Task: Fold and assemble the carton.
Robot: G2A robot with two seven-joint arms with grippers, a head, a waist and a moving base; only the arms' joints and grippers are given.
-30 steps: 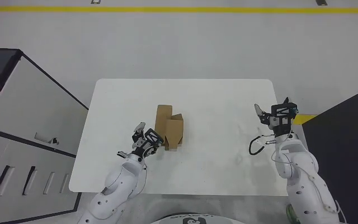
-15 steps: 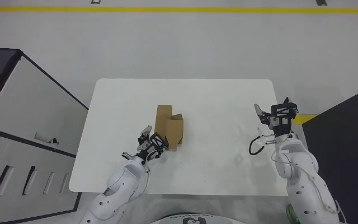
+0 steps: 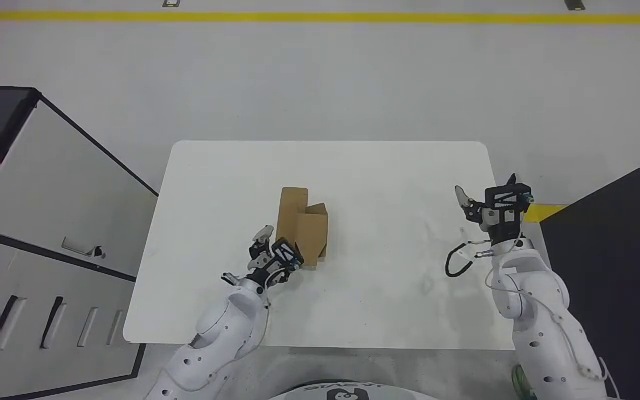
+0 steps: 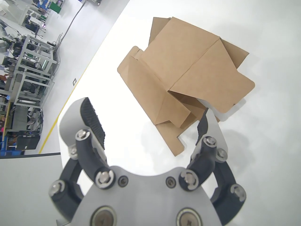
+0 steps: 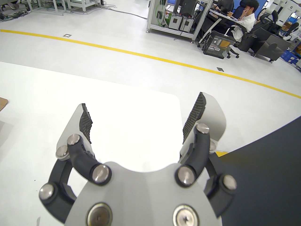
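Note:
A brown cardboard carton (image 3: 305,231) lies partly folded near the middle of the white table (image 3: 400,170), its flaps sticking out at angles. The left wrist view shows its creased panels and loose flaps (image 4: 188,76) close up. My left gripper (image 3: 271,243) is open at the carton's near left corner; one fingertip (image 4: 204,121) sits under a raised flap, the other (image 4: 91,118) stands off to the side. My right gripper (image 3: 482,199) is open with nothing between its fingers, hanging over the table's right edge far from the carton (image 5: 2,102).
A grey cabinet (image 3: 50,230) stands off the table's left side and a dark panel (image 3: 600,240) off its right. A yellow floor line (image 3: 320,16) runs beyond the far edge. The table's right half (image 3: 420,250) is bare.
My left gripper has moved right and slightly back to the carton's near corner, one finger now under a flap. The right arm and the carton have not moved.

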